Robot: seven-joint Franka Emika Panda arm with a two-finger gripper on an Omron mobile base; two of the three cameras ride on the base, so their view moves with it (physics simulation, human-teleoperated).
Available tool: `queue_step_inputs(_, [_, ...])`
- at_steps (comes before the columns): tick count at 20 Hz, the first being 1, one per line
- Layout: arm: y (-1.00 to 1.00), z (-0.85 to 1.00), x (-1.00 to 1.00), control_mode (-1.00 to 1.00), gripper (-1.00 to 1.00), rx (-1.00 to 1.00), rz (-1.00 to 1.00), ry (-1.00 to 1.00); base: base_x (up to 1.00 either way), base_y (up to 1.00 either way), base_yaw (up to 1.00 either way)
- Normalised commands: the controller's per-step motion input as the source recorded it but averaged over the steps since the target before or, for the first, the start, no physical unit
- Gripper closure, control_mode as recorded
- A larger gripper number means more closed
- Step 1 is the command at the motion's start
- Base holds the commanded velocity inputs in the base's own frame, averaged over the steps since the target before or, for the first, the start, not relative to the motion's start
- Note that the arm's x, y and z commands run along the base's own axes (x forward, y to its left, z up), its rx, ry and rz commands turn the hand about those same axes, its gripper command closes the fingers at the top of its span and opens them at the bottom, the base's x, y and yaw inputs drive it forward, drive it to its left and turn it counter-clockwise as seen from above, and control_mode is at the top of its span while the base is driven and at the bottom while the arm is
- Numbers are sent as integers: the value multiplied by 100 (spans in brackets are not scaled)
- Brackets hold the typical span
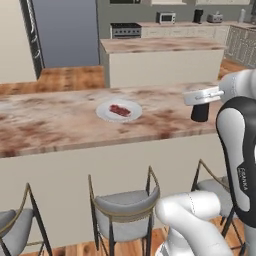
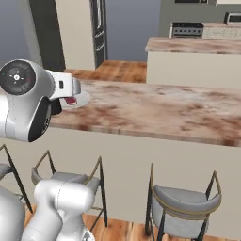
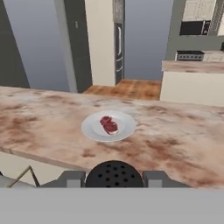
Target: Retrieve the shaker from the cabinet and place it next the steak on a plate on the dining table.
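Nearest the robot, a row of grey-cushioned bar stools with thin brass-coloured frames (image 1: 125, 207) stands against the plain beige front of the dining table (image 1: 55, 127), a long bar-height table with a brown-and-beige marbled stone top.

Above the near-right part of that top, the two-finger gripper (image 1: 201, 102) holds the small black cylindrical shaker (image 1: 200, 112). The jaws stand only narrowly apart, pressed against the shaker's sides; in the hand view its rounded, perforated cap (image 3: 113, 174) sits squarely between the two grey fingers (image 3: 70, 178). In the left base view the shaker hangs upright, its base close to the table; whether it touches the stone cannot be told.

Farther in and to the left of the shaker, well apart from it, lies the round flat white plate (image 1: 106, 113), resting on the table. The small flat dark red steak (image 1: 120, 110) lies near the plate's middle, much smaller than the plate.

Beyond the table is a strip of wooden floor (image 1: 70, 77), then a shorter marble-topped island with a beige front (image 1: 165, 62). Against the far wall stand a dark stove (image 1: 125, 30) and a countertop microwave (image 1: 166, 18).
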Motion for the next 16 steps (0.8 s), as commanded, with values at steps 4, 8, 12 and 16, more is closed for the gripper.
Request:
queue_step_inputs(4, [0,0,0,100,100,0,0,0,79,8,37])
queue_step_inputs(8, [0,0,0,100,100,0,0,0,85,0,21])
queue_step_inputs(12, [-10,-16,95,-100,100,0,15,21,0,0,0])
queue_step_inputs(16, [-12,-17,77,-100,100,0,19,7,0,0,0])
